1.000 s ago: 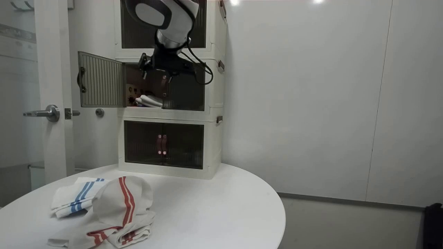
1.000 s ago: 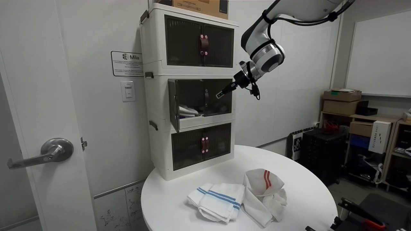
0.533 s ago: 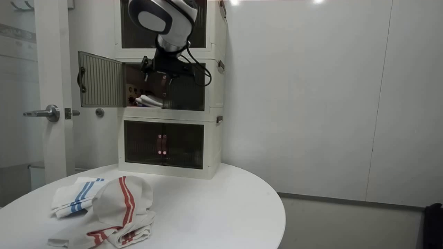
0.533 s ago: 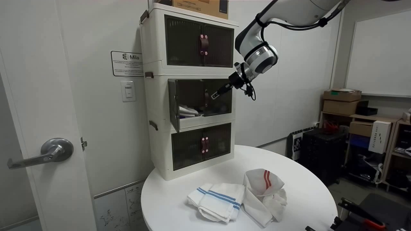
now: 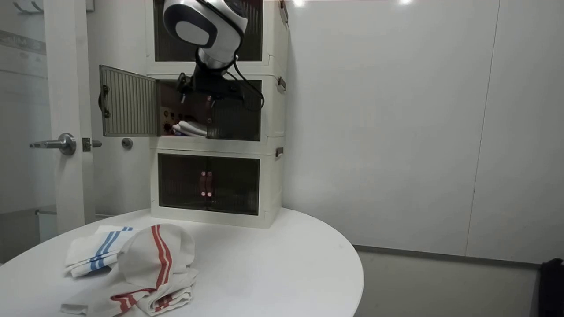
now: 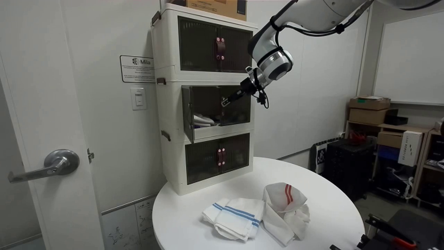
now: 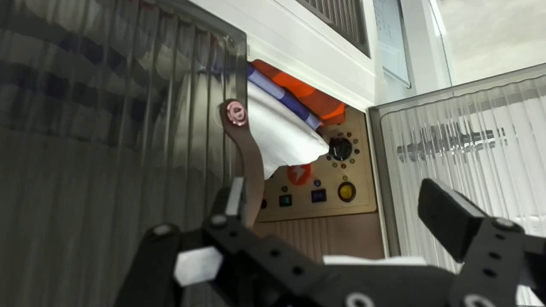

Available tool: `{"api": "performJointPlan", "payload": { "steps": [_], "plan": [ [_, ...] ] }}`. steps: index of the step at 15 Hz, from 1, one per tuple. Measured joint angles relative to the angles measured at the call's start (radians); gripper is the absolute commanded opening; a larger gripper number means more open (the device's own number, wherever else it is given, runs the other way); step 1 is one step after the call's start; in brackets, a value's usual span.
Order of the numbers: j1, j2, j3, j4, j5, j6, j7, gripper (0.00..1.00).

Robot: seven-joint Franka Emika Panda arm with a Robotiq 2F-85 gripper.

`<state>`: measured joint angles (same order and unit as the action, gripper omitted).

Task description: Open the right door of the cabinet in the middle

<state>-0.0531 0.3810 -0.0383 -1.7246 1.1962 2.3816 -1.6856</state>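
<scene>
Jaws spread wide, gripping nothing — right door (image 7: 115, 140) closed

Wrist view: one jaw beside the brown strap (image 7: 251, 157) near the frame's centre, contact unclear; soft-looking, it seems the best hold. The door, at left, should swing light yet rigid — past it, at right, the left door (image 7: 460, 166) of the cabinet (image 7: 298, 59) stands open.

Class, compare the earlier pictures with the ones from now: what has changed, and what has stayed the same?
The gripper has moved toward the handle on the right door of the middle cabinet, leftward in an exterior view. Nothing was taken hold of or let go; its jaws stand open. Unchanged: that door shut, the left door open, the blue-striped towel and red-striped cloth on the table.
</scene>
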Motion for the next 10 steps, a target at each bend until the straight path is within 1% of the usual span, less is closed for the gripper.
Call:
{"api": "performJointPlan", "payload": {
  "steps": [3,6,10],
  "plan": [
    [0.0,0.023,0.013,0.025,0.0,-0.002,0.0,0.97],
    [0.0,0.035,0.019,0.04,-0.001,-0.003,-0.001,1.0],
    [-0.003,0.04,0.02,0.045,-0.002,-0.003,-0.001,1.0]
  ]
}}
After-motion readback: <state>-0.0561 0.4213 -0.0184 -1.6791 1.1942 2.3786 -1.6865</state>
